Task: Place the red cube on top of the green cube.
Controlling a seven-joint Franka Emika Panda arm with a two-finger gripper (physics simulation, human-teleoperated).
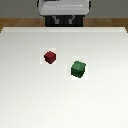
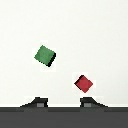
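Right now my gripper (image 2: 62, 103) hangs above the table with its two dark fingertips (image 2: 36, 103) spread apart and nothing between them. In the wrist view only the tips show along the dark band of the hand, and both cubes lie on the surface beyond them, untouched.

Nearest the fingers is the red cube (image 2: 83, 83), a small dark red block with flat, plain faces and crisp edges, turned at an angle to the gripper. In the exterior view the red cube (image 1: 49, 57) sits towards the exterior view's left, a little farther from the camera than its partner. The green cube (image 2: 45, 55) is a shade larger, dark green and equally plain; in the exterior view the green cube (image 1: 78, 69) rests to the exterior view's right. The two are near each other but clearly apart.

Everything stands on a smooth, matte white table (image 1: 30, 100) with no markings.

By my reading the task has not properly begun: no grasp, no lift, no stack. All of it is left — descend over the red cube, close, carry, and set it squarely on the green one.
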